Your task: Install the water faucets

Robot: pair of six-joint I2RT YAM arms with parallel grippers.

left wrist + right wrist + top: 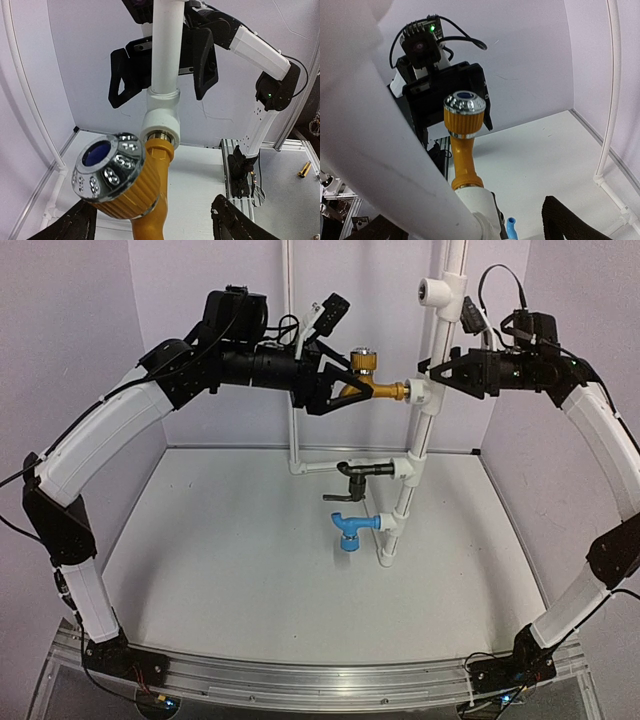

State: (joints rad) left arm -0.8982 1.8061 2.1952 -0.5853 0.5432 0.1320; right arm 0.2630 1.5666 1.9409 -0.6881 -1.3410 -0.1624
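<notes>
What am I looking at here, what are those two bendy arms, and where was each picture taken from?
It is a robot: a left arm and a right arm bolted at the near edge of a table, each ending in a two-finger gripper. One picture looks down from above and behind; the other two come from wrist cameras. On the table stands a white pipe with three taps fitted: gold faucet on top, black faucet below, blue faucet lowest. The left gripper is open, fingers either side of the gold faucet. The right gripper straddles the pipe; whether it clamps is unclear.
</notes>
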